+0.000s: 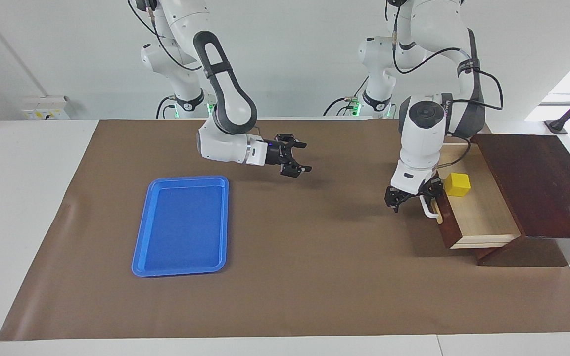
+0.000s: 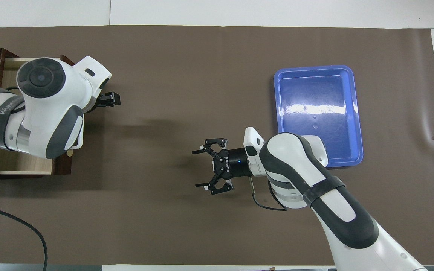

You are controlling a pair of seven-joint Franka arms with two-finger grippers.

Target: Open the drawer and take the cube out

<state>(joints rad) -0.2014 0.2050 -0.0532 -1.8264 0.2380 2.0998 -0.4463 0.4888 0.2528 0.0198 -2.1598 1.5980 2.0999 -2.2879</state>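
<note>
The drawer (image 1: pixel 483 213) stands pulled out of its dark wooden box (image 1: pixel 537 183) at the left arm's end of the table. The yellow cube (image 1: pixel 457 184) lies inside it on the pale wood, near the drawer front. My left gripper (image 1: pixel 412 199) is open at the white handle (image 1: pixel 431 209), one finger tucked between handle and drawer front. In the overhead view the left arm covers the cube, and one of the gripper's fingers (image 2: pixel 110 99) pokes out beside the drawer (image 2: pixel 13 162). My right gripper (image 1: pixel 297 159) hangs open over the middle of the mat, also seen as right gripper (image 2: pixel 203 169).
A flat blue tray (image 1: pixel 181 225) lies on the brown mat toward the right arm's end, seen too as the tray (image 2: pixel 317 113). Bare mat lies between the tray and the drawer.
</note>
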